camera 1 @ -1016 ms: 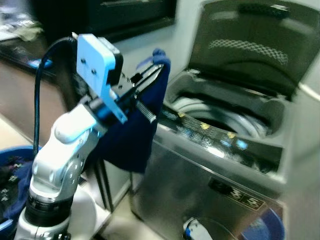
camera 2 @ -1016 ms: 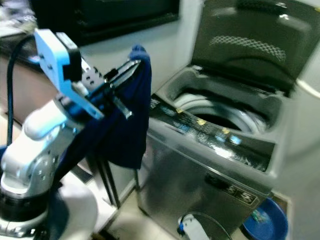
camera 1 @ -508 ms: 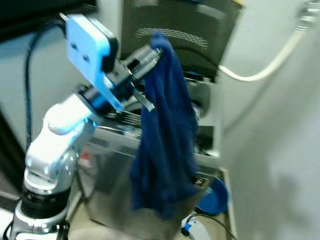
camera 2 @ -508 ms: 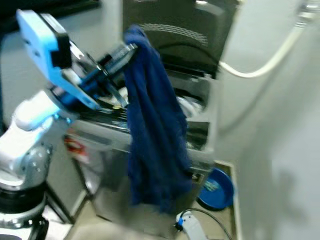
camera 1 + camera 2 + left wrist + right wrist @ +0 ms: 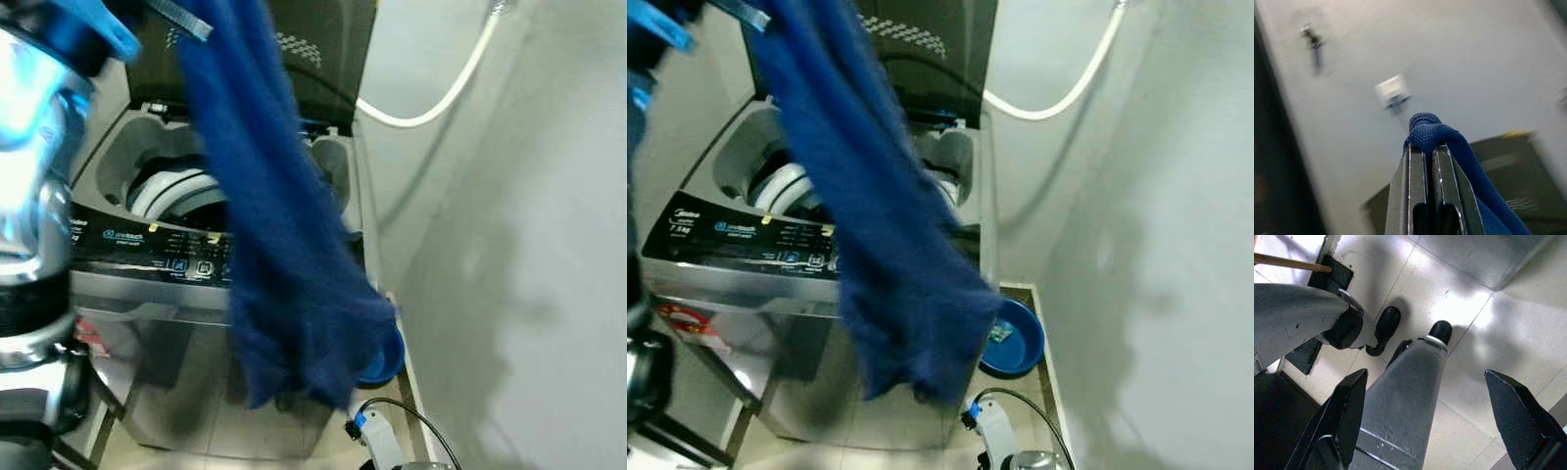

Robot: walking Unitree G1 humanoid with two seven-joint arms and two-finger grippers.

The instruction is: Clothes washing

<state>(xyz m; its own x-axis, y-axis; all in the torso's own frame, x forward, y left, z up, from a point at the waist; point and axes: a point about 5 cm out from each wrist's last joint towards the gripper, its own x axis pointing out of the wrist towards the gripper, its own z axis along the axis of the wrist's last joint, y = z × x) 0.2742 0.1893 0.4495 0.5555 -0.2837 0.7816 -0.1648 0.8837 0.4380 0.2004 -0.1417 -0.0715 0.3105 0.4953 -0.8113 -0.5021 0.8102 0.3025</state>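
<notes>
A long dark blue garment (image 5: pixel 284 264) hangs down in front of the open top-loading washing machine (image 5: pixel 147 257). Its lower end dangles past the front panel toward the floor. My left gripper (image 5: pixel 1429 148) is raised high and shut on the garment's top fold (image 5: pixel 1425 129), which bunches over the fingertips. The silver left arm (image 5: pixel 29 147) stands at the left, beside the machine. The washer's lid (image 5: pixel 313 49) is up and the drum opening (image 5: pixel 171 191) shows behind the cloth. My right gripper (image 5: pixel 1425 377) hangs open, pointing at the tiled floor beside my own leg (image 5: pixel 1405 396).
A white wall (image 5: pixel 509 245) runs close along the right, with a white hose (image 5: pixel 431 106) curving down it to the machine. A blue basin (image 5: pixel 1016 338) sits on the floor at the washer's right corner. My white right arm with its cable (image 5: pixel 377 439) shows in front.
The camera has swung right and closer to the washer. The left arm has lifted the garment higher, so the gripper has left the top of the eye views; the cloth stays held.
</notes>
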